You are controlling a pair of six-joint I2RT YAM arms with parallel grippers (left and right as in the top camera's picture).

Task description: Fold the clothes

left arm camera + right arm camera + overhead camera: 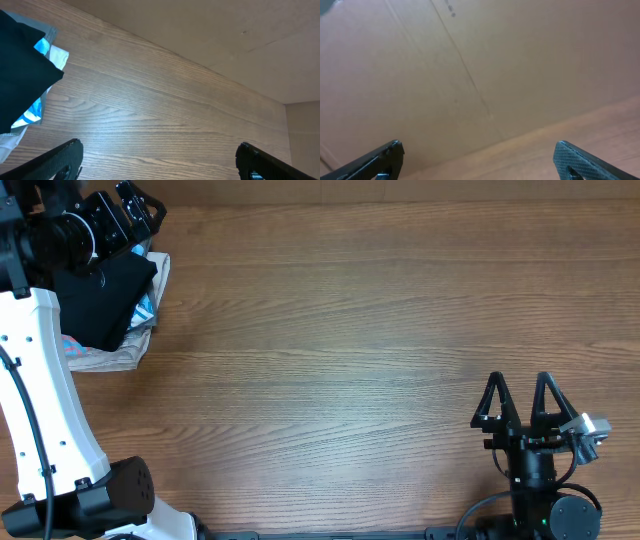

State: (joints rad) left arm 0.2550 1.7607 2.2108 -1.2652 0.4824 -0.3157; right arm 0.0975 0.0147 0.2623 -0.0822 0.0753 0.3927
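1. The black T-shirt (100, 300) lies bunched at the upper left of the overhead frame, on top of a small pile at the table's left edge; it is not spread out, so no sleeve or hem can be told apart; its visible mass runs roughly top to bottom of the frame, leaning a little to the right at the top.
2. The left gripper (140, 208) hangs high above the shirt's upper end, jaws spread wide and grasping nothing; in the left wrist view the black fabric (20, 75) fills the upper left corner while the fingers (60, 160) frame bare wood, so the shirt lies to the side of the jaws, not between them.
3. The right gripper (519, 385) sits at the lower right of the overhead frame, well apart from the shirt, jaws also spread and empty; its wrist camera shows only a pale wall and a strip of table; the left arm is plainly the nearer one.
4. Under the shirt lie a turquoise-patterned garment (147, 305) and a grey cloth (115, 358), touching it; a grasp of the shirt risks catching these too.
5. The table (360, 330) between the two arms is open wood; nothing stands in the way of drawing the shirt toward the centre, which I judge the coming move requires.
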